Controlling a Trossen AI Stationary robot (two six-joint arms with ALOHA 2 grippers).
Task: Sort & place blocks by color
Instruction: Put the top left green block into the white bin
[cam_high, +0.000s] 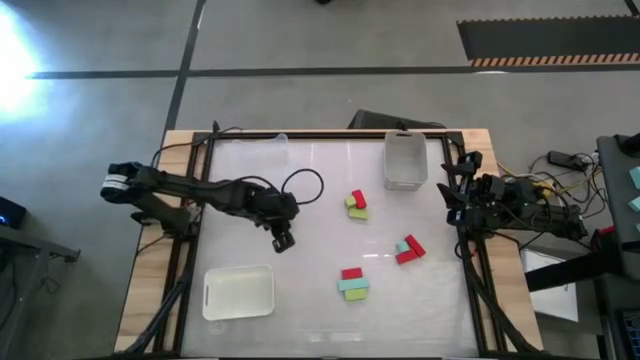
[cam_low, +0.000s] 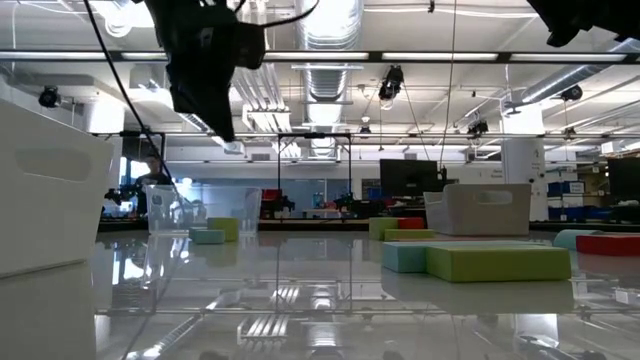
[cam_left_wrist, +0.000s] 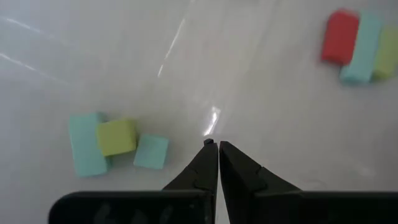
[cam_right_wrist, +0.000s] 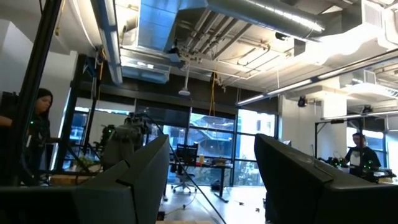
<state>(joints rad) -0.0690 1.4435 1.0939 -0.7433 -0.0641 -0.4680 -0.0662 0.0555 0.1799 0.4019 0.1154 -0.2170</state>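
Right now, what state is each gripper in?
Left gripper: closed, empty, above the table.
Right gripper: open, empty, at the table's right edge.

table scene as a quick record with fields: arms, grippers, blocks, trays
left gripper: over mid-table, fingers shut, holding nothing
right gripper: parked at the table's right edge, open, facing the room
blocks: four mixed clusters, red, yellow-green, teal
white tray: front left, no blocks seen in it
grey tray: back right, no blocks seen in it
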